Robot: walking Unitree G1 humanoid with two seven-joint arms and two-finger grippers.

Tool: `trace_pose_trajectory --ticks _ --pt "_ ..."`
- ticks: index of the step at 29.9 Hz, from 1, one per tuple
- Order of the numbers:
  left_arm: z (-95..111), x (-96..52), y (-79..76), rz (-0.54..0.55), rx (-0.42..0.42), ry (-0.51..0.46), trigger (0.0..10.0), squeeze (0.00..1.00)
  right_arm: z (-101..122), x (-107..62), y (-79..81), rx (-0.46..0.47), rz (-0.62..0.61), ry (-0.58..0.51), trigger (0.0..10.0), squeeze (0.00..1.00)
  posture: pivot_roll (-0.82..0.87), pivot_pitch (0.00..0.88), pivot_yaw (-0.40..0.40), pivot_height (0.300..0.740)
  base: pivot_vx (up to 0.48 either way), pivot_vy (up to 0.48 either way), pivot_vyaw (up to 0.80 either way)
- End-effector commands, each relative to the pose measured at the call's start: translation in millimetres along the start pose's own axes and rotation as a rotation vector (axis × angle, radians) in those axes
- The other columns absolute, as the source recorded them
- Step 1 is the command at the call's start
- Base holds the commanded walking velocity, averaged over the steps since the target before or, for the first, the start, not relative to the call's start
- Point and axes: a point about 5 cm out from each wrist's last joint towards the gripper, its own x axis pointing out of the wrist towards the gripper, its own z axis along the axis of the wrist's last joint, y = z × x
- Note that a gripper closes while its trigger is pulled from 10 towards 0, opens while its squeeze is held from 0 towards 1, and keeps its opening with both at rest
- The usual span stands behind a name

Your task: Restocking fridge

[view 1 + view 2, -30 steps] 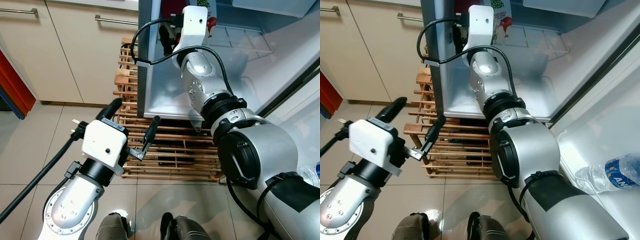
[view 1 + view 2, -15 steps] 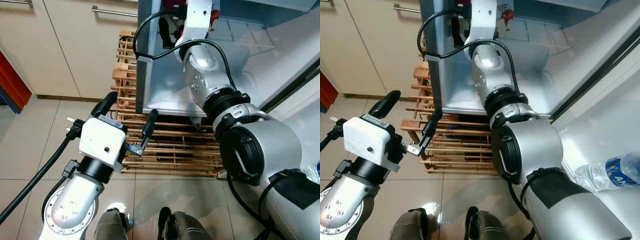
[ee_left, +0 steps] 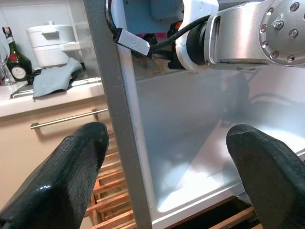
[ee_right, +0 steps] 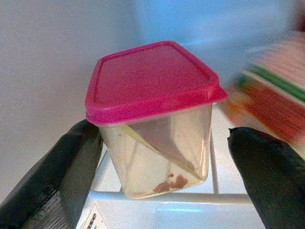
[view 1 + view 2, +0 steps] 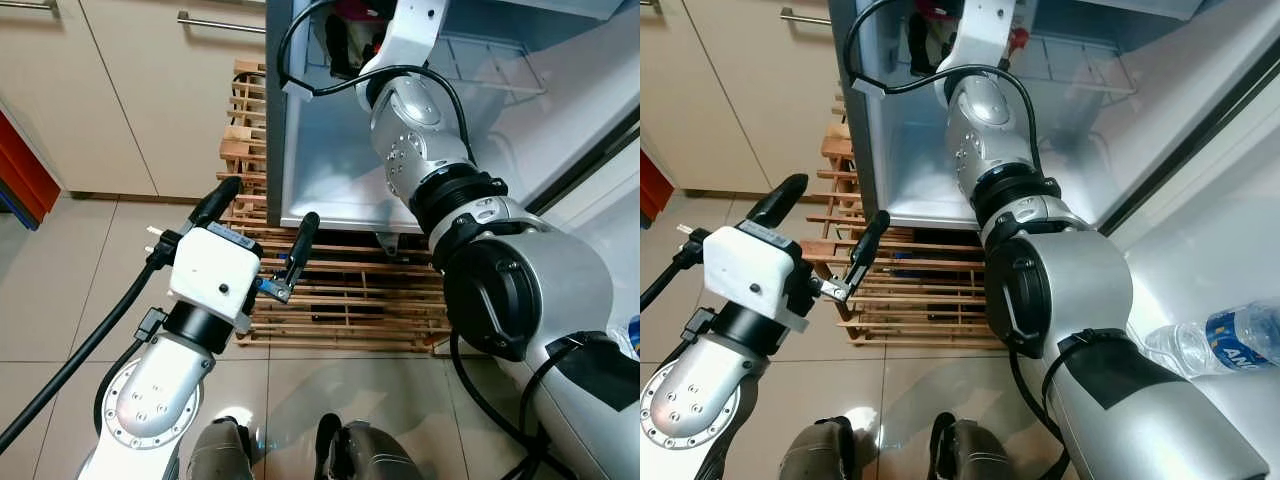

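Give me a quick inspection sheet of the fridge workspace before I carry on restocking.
Surface: open fridge, white interior; wire shelf at upper right.
Job's things: clear container with pink lid on a fridge shelf, between the right gripper's fingers, which stand wide of it; whether one touches, cannot tell. Blurred red and green carton beside it. Water bottle lying at lower right.
Clutter: wooden slatted rack under and beside the fridge.
Grippers: right gripper deep in the fridge, open. Left gripper open, outside, by the fridge's front edge.
Cables: black cable from the left wrist; black cable looping off the right wrist.
Surroundings: beige cabinets, tiled floor.
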Motion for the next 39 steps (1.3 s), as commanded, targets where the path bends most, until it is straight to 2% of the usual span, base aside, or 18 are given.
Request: trace_pose_trajectory --ticks 1,3,4,14,17,18,21,24,27,28,30,33,34,36,37,39 --pt "-3 1.9 -2.2 -0.007 -0.004 0.005 10.0 0.00 -1 0.4 7.8 -0.002 0.024 0.020 10.0 1.00 0.29 0.188 -0.146 0.740 0.000 0.000 0.00" --pt "-5 4.4 -2.1 -0.008 -0.004 0.006 10.0 0.00 -3 0.0 10.5 -0.006 0.035 0.026 10.0 1.00 0.28 0.183 -0.145 0.740 0.000 0.000 0.00" --pt "-6 5.3 -2.3 -0.008 -0.002 0.008 10.0 0.00 -5 -0.4 12.2 -0.005 0.042 0.029 10.0 0.00 0.28 0.182 -0.147 0.740 0.000 0.000 0.00" --pt "-9 8.6 -3.1 -0.009 0.001 -0.001 10.0 0.00 -6 -1.7 19.0 -0.020 0.077 -0.003 10.0 0.00 0.27 0.155 -0.153 0.740 0.000 0.000 0.00" --pt "-10 9.9 -2.7 -0.006 0.004 -0.008 10.0 0.00 -1 -1.9 19.5 -0.074 0.075 -0.055 10.0 0.00 0.26 0.136 -0.161 0.740 0.000 0.000 0.00" --pt "-11 11.7 -2.5 -0.003 0.007 -0.014 10.0 0.00 2 -2.6 17.6 -0.137 0.064 -0.101 10.0 0.00 0.25 0.125 -0.164 0.740 0.000 0.000 0.00" --pt "-13 16.7 -2.5 0.004 0.010 -0.030 10.0 0.00 2 -6.4 4.4 -0.238 0.004 -0.181 10.0 0.00 0.23 0.107 -0.168 0.740 0.000 0.000 0.00" --pt "-16 21.2 -5.0 -0.004 0.007 -0.038 10.0 0.00 -7 -11.9 -8.7 -0.269 -0.046 -0.213 10.0 0.00 0.21 0.078 -0.172 0.740 0.000 0.000 0.00" --pt "-17 21.9 -5.4 -0.006 0.007 -0.039 10.0 0.00 -8 -12.7 -10.1 -0.272 -0.050 -0.219 10.0 0.00 0.21 0.078 -0.172 0.740 0.000 0.000 0.00" --pt "-19 24.1 -5.7 -0.008 0.005 -0.040 10.0 0.00 -10 -14.7 -13.7 -0.276 -0.059 -0.229 10.0 0.00 0.19 0.048 -0.175 0.740 0.000 0.000 0.00" --pt "-31 28.3 -3.8 0.013 -0.021 -0.004 10.0 0.00 -22 -25.0 -24.7 -0.316 -0.073 -0.270 10.0 0.00 0.16 0.000 -0.172 0.740 0.000 0.000 0.00" --pt "-36 29.0 -2.5 0.028 -0.038 0.015 10.0 0.00 -27 -29.9 -27.8 -0.332 -0.071 -0.283 10.0 0.00 0.16 0.000 -0.172 0.740 0.000 0.000 0.00" --pt "-44 28.5 -0.1 0.045 -0.057 0.050 10.0 0.00 -35 -37.1 -33.0 -0.344 -0.067 -0.288 10.0 0.00 0.14 0.000 -0.156 0.740 0.000 0.000 0.00" --pt "-57 18.1 5.7 0.065 -0.091 0.115 10.0 0.00 -51 -57.9 -51.4 -0.370 -0.069 -0.285 10.0 0.00 0.11 0.000 -0.133 0.740 0.000 0.000 0.00" --pt "-57 18.1 5.7 0.065 -0.091 0.115 10.0 0.00 -51 -57.9 -51.4 -0.370 -0.069 -0.285 10.0 0.00 0.11 0.000 -0.133 0.740 0.000 0.000 0.00" --pt "-64 3.6 11.2 0.061 -0.099 0.158 10.0 0.00 -63 -75.1 -70.7 -0.395 -0.087 -0.269 10.0 0.00 0.11 0.000 -0.109 0.740 0.000 0.000 0.00"
